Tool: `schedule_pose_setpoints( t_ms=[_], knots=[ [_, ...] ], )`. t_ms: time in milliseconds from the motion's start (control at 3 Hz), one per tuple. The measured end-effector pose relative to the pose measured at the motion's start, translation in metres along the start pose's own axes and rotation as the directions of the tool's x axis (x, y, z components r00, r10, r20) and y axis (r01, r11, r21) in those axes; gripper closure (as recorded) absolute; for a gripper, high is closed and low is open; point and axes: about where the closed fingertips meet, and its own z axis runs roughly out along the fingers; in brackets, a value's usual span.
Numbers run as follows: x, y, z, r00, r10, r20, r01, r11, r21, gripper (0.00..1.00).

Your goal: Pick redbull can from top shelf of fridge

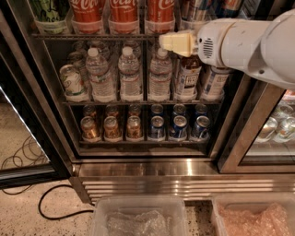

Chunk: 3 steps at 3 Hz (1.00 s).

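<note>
My arm's cream end effector (176, 42) hangs at the front of the fridge (184, 183), level with the front rail of the top shelf (92, 36) and pointing left. I cannot tell how wide it is set. The redbull can (200, 8) stands on that shelf toward the right, just above the end effector and to the right of three Coca-Cola cans (123, 13). Water bottles (130, 76) line the rack below.
</note>
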Motion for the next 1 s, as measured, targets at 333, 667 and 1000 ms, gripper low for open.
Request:
schedule_pose_setpoints(
  t_ms=[333,667,1000],
  knots=[
    [-0.004,-0.016,0.005,1.0,-0.016,0.025,0.016,0.9992,0.038,0.27],
    [-0.006,-0.023,0.004,0.999,-0.026,0.035,0.024,0.9981,0.057,0.27],
    [-0.01,-0.033,0.001,0.998,-0.041,0.047,0.037,0.9956,0.086,0.29]
  ],
)
